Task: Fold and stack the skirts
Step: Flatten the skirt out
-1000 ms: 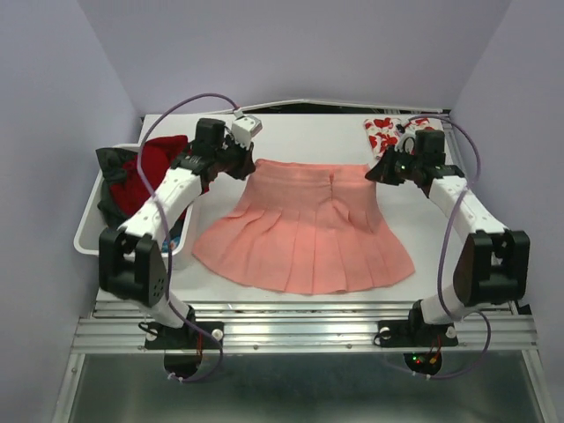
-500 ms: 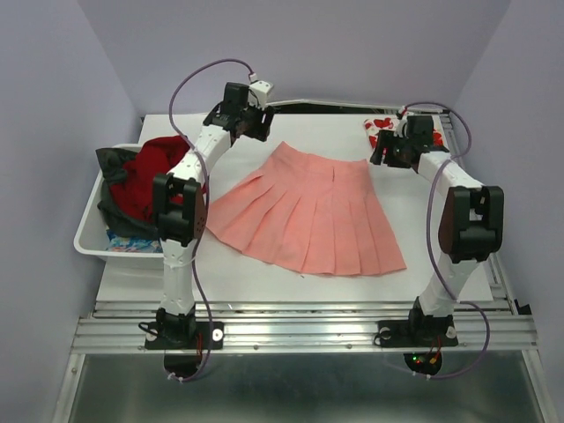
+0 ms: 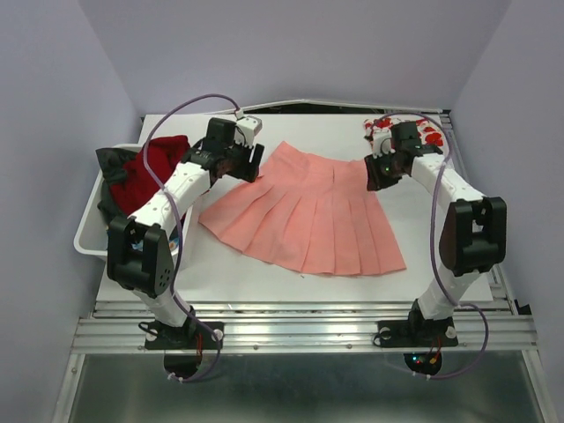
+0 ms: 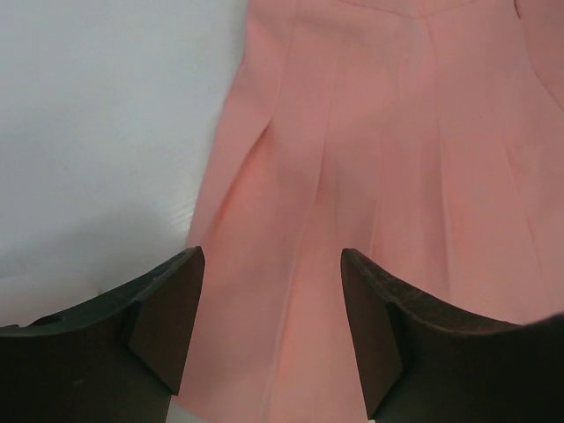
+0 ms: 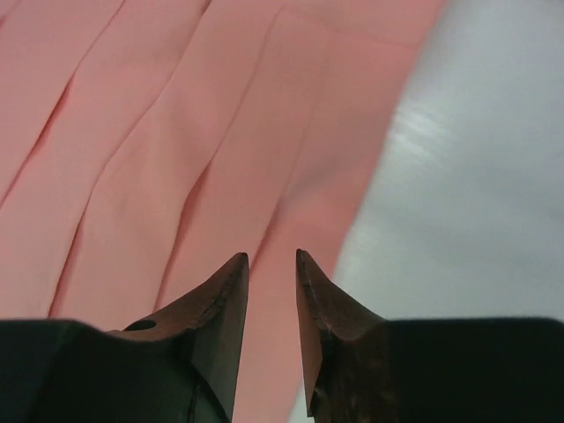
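Salmon-pink pleated skirt (image 3: 308,216) lies spread flat in the middle of the white worktop (image 3: 335,141), waistband toward the far side and hem fanning toward the near side, as both arms reach over its upper corners. The left gripper (image 4: 273,256) hovers above the skirt's left edge with jaws released and wide apart, nothing between them. The right gripper (image 5: 271,256) hangs over the right edge, its jaws drawn to a narrow gap with no cloth pinched. A white skirt with red flower print (image 3: 377,130) sits at the far right corner, just behind the right arm. A bin (image 3: 88,238) holding a red garment (image 3: 154,167) stands at the left.

The fold looks not yet begun. The danger lies in an uneven pinch: jaws catching one pleat or only the top layer would drag the skirt askew and leave a crooked fold. A wide swing of the right arm could also nudge the floral skirt.
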Controlling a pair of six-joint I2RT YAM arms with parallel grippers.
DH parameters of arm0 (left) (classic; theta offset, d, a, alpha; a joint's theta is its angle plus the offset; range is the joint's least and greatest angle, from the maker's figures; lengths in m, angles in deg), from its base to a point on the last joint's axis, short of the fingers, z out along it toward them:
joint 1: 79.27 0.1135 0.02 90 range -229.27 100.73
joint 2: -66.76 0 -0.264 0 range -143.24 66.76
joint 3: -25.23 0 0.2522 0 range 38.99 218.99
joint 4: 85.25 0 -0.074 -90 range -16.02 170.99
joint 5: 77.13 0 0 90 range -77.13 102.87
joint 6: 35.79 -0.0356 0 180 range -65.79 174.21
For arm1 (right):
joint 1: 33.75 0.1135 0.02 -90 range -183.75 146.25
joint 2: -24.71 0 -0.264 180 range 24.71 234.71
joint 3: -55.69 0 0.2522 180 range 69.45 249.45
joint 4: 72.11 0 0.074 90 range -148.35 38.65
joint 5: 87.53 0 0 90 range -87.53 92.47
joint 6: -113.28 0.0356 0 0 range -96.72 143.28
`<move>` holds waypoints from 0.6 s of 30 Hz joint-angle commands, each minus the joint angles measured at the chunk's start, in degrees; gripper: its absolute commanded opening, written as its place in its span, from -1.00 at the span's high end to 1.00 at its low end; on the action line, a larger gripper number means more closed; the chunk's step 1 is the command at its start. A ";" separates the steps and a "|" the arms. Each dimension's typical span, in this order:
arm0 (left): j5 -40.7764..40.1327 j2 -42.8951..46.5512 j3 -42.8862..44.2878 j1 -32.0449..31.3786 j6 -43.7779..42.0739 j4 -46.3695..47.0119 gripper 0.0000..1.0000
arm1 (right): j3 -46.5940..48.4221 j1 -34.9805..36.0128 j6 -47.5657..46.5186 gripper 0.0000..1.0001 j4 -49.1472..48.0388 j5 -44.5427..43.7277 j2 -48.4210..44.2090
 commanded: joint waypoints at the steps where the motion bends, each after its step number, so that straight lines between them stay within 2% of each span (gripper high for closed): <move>1: 1.14 0.30 -4.62 -0.02 2.63 -2.15 -0.45 | -5.22 6.84 -10.40 0.37 10.88 0.83 2.01; 8: 5.27 -1.54 -5.50 -0.02 1.66 -4.53 -0.40 | -11.47 13.34 -13.23 0.45 11.14 -2.69 4.21; 12: 4.57 -7.32 -3.05 -0.02 1.84 -5.14 -0.39 | -12.96 20.02 -10.43 0.50 11.94 -1.38 4.65; 13: 4.57 -8.82 -2.17 -0.02 1.66 -5.67 -0.39 | -12.88 21.42 -9.28 0.49 12.20 -0.15 4.83; 17: 4.22 -15.42 3.97 -0.02 0.78 -6.55 -0.39 | -8.77 25.91 -1.29 0.49 12.73 13.80 7.71; 18: 4.22 -18.30 5.56 -0.02 0.52 -7.25 -0.39 | -7.44 27.14 1.60 0.51 12.90 20.10 8.43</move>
